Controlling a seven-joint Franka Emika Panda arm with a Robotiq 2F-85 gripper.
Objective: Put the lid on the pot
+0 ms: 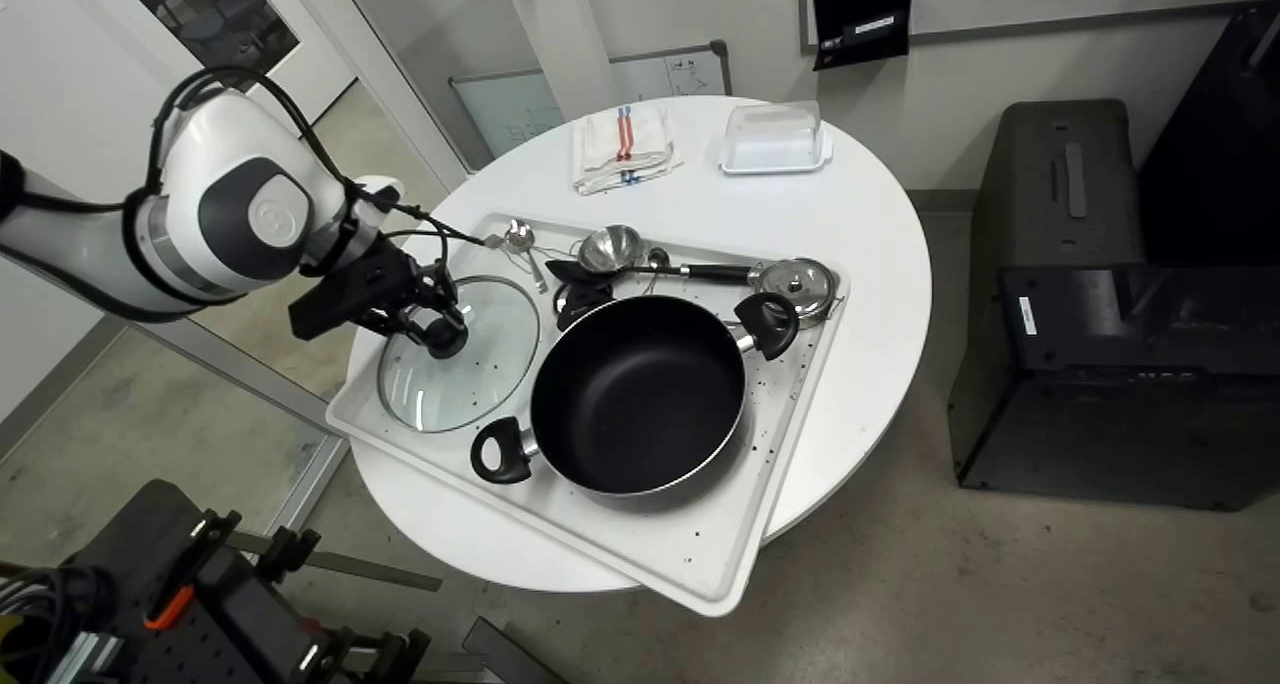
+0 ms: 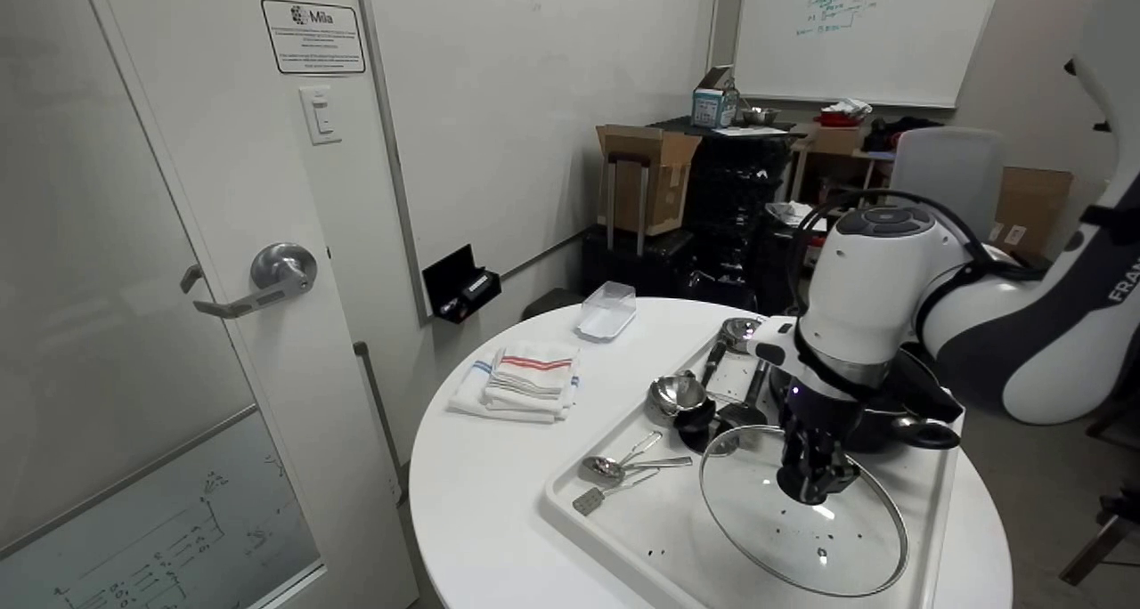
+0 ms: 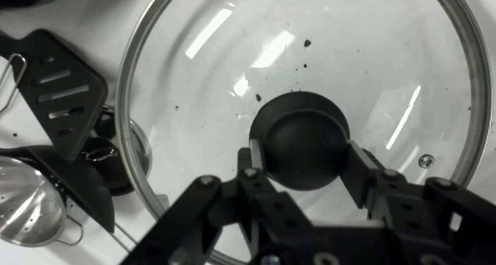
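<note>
The lid is a clear glass disc with a thin metal rim and a round black knob. It shows in an exterior view (image 1: 500, 349), in an exterior view (image 2: 855, 538) and in the wrist view (image 3: 217, 133). My gripper (image 3: 304, 150) has its fingers against both sides of the knob (image 3: 302, 141); it shows in both exterior views (image 1: 437, 326) (image 2: 815, 474). I cannot tell whether the lid rests on the tray or is slightly raised. The wide black pot (image 1: 640, 394) stands uncovered beside the lid; in an exterior view (image 2: 877, 431) the arm hides much of it.
A white tray (image 1: 700, 564) on a round white table (image 1: 880, 264) holds the pot and utensils. A metal strainer (image 1: 610, 249), black slotted spatula (image 3: 58, 90) and small metal pan (image 1: 797, 284) lie close to the pot. Folded towels (image 1: 625, 149) and a clear box (image 1: 773, 139) lie beyond.
</note>
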